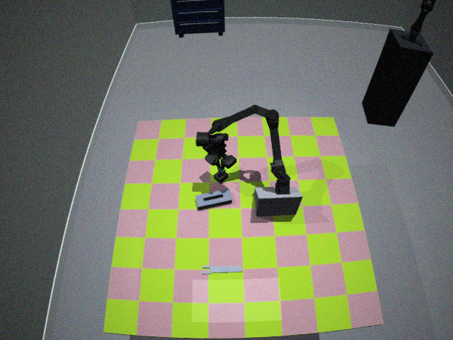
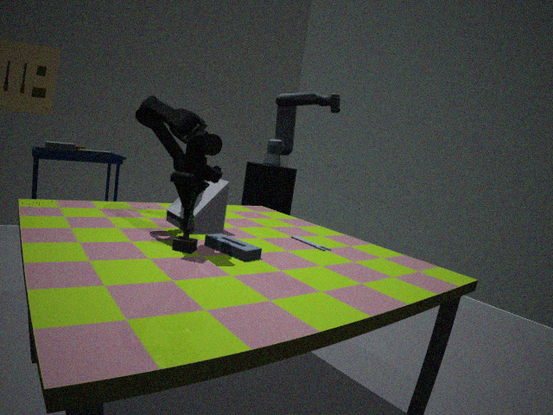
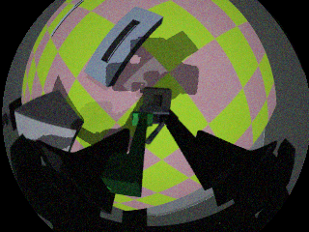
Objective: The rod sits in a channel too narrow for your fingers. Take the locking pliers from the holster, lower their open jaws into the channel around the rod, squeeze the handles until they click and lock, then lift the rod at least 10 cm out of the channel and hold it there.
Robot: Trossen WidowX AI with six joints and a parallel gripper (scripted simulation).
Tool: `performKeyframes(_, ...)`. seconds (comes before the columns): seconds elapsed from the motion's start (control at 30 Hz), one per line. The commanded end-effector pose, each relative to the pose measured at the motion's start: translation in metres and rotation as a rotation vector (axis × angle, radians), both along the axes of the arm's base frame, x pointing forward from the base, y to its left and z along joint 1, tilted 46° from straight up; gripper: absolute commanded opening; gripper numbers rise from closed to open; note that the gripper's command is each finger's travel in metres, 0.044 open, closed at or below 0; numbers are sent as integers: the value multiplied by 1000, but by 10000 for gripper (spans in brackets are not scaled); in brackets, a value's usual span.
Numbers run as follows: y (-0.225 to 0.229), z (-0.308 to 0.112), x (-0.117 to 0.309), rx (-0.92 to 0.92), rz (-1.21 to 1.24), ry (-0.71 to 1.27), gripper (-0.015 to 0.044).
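Note:
The channel block is pale blue-grey with a dark slot along its top. The rod inside cannot be made out clearly. The small dark holster stands beside the block. The locking pliers stand upright in it, one handle green and the other dark. The jaws are hidden. My gripper points down over the holster. Its partly spread fingers lie along the outside of both handles and appear shut on the pliers, handles still apart.
A pale fork-ended strip lies on the checkered table, on the far side of the block from the holster. The grey wedge base of my arm stands close to the block.

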State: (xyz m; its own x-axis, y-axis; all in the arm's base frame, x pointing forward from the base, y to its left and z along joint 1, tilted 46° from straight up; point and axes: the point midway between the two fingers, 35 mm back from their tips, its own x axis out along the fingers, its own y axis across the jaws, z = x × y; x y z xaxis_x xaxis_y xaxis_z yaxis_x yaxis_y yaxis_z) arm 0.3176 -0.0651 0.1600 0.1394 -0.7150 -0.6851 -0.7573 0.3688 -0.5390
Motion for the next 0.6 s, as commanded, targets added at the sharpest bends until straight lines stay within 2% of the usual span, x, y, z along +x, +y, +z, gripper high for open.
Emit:
performKeyframes(0.0, 4, 4, 2, 0, -1, -21, 316)
performKeyframes(0.57, 22, -13, 10, 20, -67, -86, 316)
